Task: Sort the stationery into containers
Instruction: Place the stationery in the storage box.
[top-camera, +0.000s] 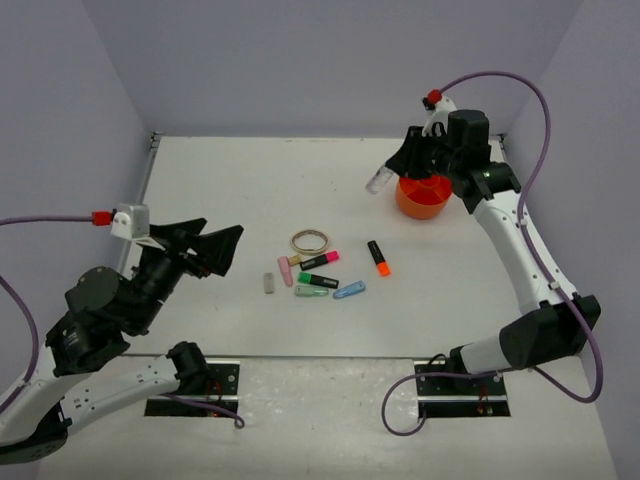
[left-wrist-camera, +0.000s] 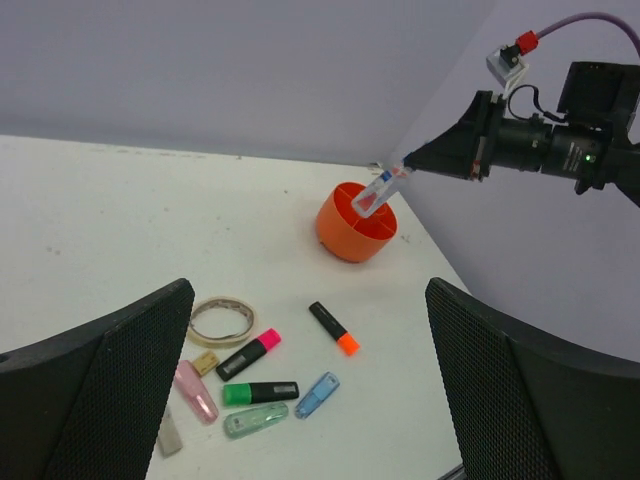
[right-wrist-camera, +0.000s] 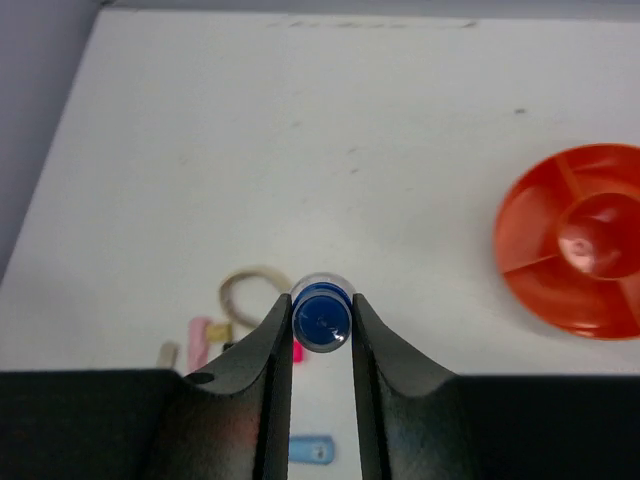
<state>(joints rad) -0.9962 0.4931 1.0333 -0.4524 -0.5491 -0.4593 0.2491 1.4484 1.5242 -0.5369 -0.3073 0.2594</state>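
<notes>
You are looking at a robotics lab test cell. A plain white table (top-camera: 200, 190) is boxed in on three sides by bare, pale lilac walls (top-camera: 300, 60) with no furniture or decoration. Your left arm (top-camera: 100, 310) and right arm (top-camera: 515, 240) are bolted onto black base plates (top-camera: 225, 375) at the table's near edge. Exposed purple cables (top-camera: 45, 219) with red connectors (top-camera: 100, 216) loop openly through the air.

A white table (top-camera: 220, 180) stands enclosed by pale lavender walls (top-camera: 300, 60).
</notes>
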